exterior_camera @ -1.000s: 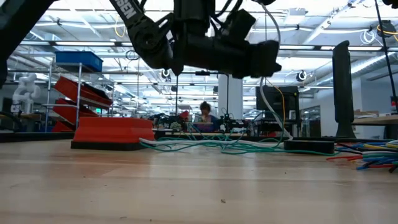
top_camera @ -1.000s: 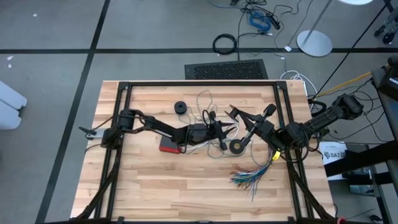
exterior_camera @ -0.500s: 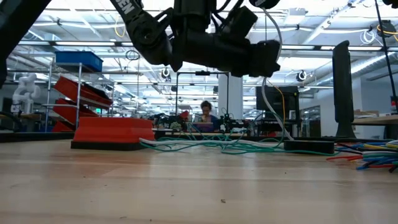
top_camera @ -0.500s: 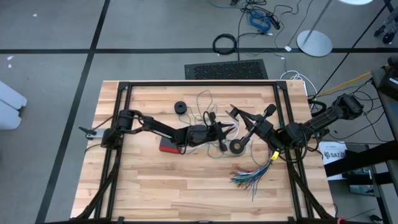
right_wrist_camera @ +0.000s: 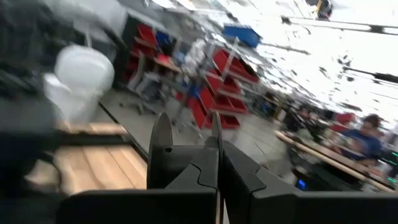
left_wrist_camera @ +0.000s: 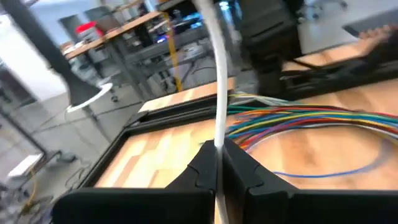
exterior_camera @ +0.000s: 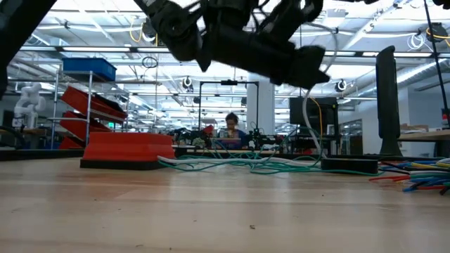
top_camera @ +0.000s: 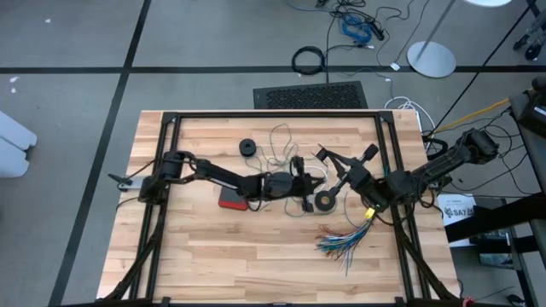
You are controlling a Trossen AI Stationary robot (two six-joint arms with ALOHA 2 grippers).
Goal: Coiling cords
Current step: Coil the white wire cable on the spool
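The white cord (left_wrist_camera: 219, 81) rises out of my left gripper (left_wrist_camera: 217, 148), which is shut on it over the table's middle (top_camera: 299, 177). Loops of the teal-green cord lie on the wood toward the far edge. The teal-green cord (exterior_camera: 235, 166) rests slack on the table below the arms. The round black-and-white piece (top_camera: 324, 201) sits flat just to the right. Beside it, on the right, my right gripper (top_camera: 343, 169) is raised and shut (right_wrist_camera: 217, 152). My left gripper pinches the white cord (left_wrist_camera: 217, 140) between its two fingertips. The fingers point nearly level toward the table's right, and the cord crosses them, running on past the tips. From the grip the cord (exterior_camera: 309, 116) hangs down to the table. My right gripper touches no cord.
A red flat block (top_camera: 230, 200) lies near my left gripper's wrist. A small black ring (top_camera: 248, 147) sits toward the far edge. A fanned bundle of multicoloured wires (top_camera: 345, 239) spreads at the near right. A black frame (top_camera: 273, 115) borders the table.
My left gripper has shut on the white cord and rolled and tipped a little; in the low view it now sits slanted.
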